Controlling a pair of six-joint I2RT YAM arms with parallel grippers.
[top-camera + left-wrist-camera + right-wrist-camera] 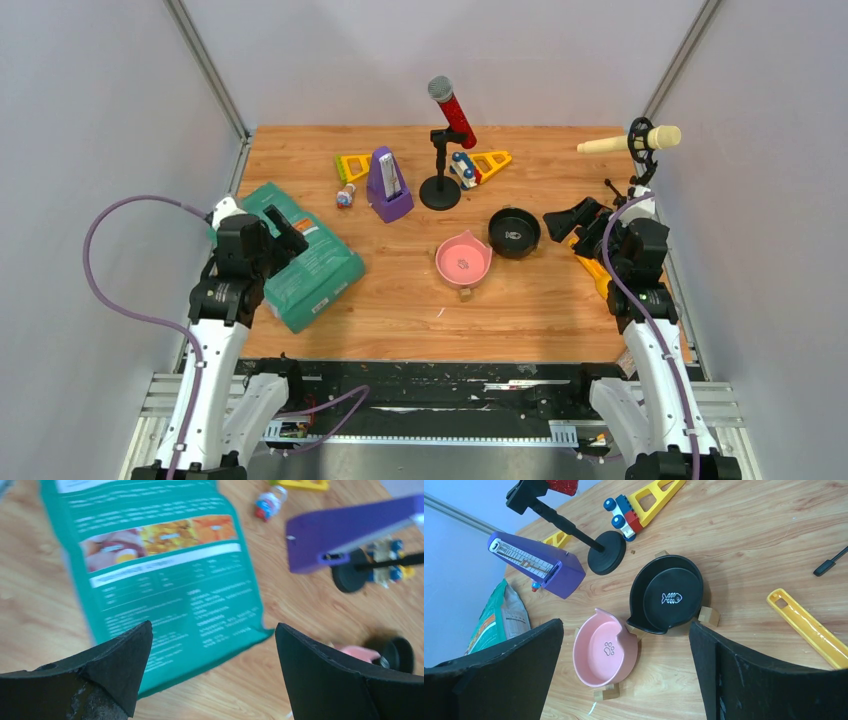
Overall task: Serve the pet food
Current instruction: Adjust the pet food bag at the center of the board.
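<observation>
A teal-green bag (310, 268) with a white label lies flat on the left of the wooden table; the pet food itself is hidden. My left gripper (285, 228) hovers over the bag (165, 580), jaws wide open (212, 627) and holding nothing. A pink bowl (463, 260) with a paw print and a black bowl (514, 232) with a fishbone mark stand on wooden feet mid-table, both bare inside (604, 652) (669, 597). My right gripper (575, 218) is open (625, 625) above the table to the bowls' right. A yellow scoop (809, 630) lies beside it.
A purple metronome (388, 187), a red microphone on a black stand (445, 150), yellow toy ramps (352, 165) with a toy car (463, 170), and a small bottle (345, 195) stand behind the bowls. A beige microphone (630, 142) is held on a black stand at the table's right edge.
</observation>
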